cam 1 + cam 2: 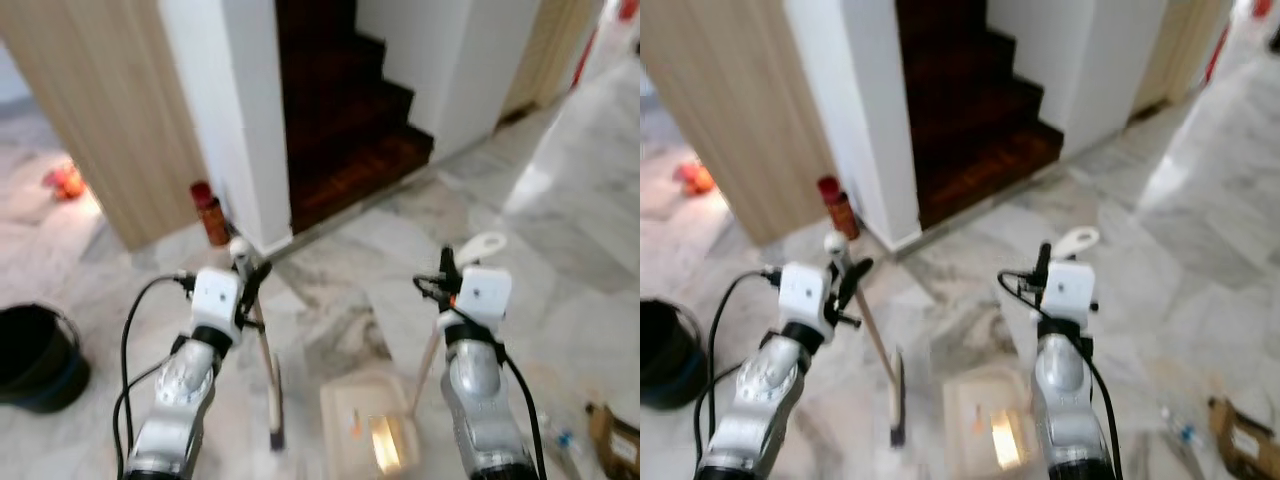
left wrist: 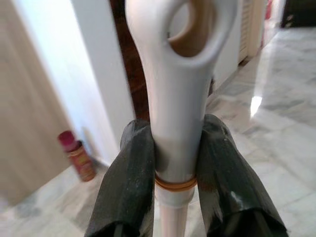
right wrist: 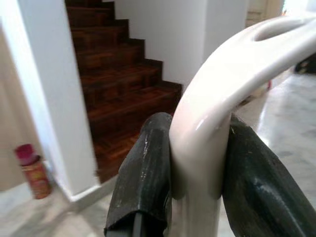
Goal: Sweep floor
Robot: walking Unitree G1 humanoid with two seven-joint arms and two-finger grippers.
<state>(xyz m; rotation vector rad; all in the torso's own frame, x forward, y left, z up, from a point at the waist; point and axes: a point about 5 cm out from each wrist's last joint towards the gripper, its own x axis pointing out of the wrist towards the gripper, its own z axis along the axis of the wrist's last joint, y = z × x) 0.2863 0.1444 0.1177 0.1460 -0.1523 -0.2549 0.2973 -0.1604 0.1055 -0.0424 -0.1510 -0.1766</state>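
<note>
My left gripper (image 1: 252,272) is shut on the white top of a broom handle (image 2: 175,94); its thin stick slants down to the dark broom head (image 1: 276,432) on the marble floor. My right gripper (image 1: 447,275) is shut on the curved white handle (image 3: 217,98) of a cream dustpan (image 1: 372,422), which rests on the floor between my arms. Both black finger pairs (image 2: 131,182) (image 3: 145,173) press tight against their handles. Some small bits lie in the pan.
A dark wooden staircase (image 1: 345,110) rises ahead between white walls. A red can (image 1: 208,212) stands by the wall corner beside a wood panel. A black bucket (image 1: 35,355) sits at left. A box and litter (image 1: 610,435) lie at lower right.
</note>
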